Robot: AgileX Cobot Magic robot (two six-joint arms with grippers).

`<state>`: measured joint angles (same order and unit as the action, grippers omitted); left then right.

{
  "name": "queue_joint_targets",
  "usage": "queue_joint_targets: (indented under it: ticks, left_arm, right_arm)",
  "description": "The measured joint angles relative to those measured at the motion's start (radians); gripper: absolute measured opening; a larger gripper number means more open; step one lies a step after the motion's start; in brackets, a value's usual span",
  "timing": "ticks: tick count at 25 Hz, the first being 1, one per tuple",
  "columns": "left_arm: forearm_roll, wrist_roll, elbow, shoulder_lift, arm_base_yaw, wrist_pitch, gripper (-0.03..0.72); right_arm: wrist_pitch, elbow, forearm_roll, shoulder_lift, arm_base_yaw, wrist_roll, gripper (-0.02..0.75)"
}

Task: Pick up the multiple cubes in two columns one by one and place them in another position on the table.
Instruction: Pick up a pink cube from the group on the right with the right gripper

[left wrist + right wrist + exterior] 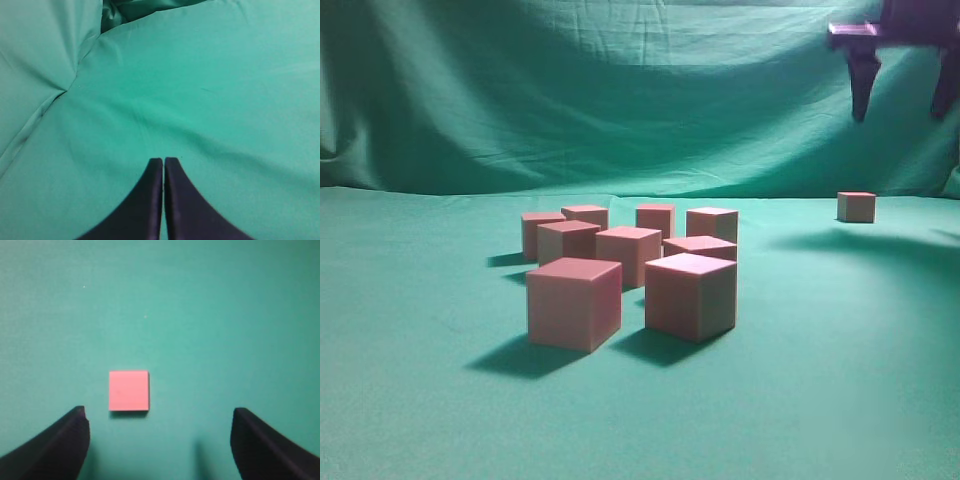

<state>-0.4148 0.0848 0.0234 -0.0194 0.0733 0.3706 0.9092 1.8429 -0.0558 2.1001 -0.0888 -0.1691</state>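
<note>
Several reddish-pink cubes (630, 252) stand in two rough columns in the middle of the green table (840, 380). One lone cube (856, 206) sits apart at the far right. My right gripper (903, 108) hangs open high above that cube. From the right wrist, the same lone cube (129, 390) lies flat on the cloth, beyond and a bit left of the open right gripper (159, 416), and nothing is between its fingers. My left gripper (163, 161) is shut on nothing over bare cloth and does not show in the exterior view.
A wrinkled green backdrop (620, 100) hangs behind the table. Folds of cloth (65, 75) run along the upper left in the left wrist view.
</note>
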Motion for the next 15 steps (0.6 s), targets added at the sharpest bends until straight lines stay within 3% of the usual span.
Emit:
queue_joint_targets:
  ticks: [6, 13, 14, 15]
  left_arm:
    - [0.0, 0.0, 0.0, 0.0, 0.0, 0.0, 0.0]
    - [0.0, 0.0, 0.0, 0.0, 0.0, 0.0, 0.0]
    - [0.0, 0.0, 0.0, 0.0, 0.0, 0.0, 0.0]
    - [0.0, 0.0, 0.0, 0.0, 0.0, 0.0, 0.0]
  right_arm:
    - [-0.112, 0.0, 0.131, 0.111, 0.006, 0.121, 0.585]
    - [-0.213, 0.0, 0.152, 0.178, 0.006, 0.159, 0.585]
    - [-0.227, 0.0, 0.152, 0.179, 0.006, 0.161, 0.524]
    - [-0.236, 0.0, 0.152, 0.182, 0.006, 0.163, 0.525]
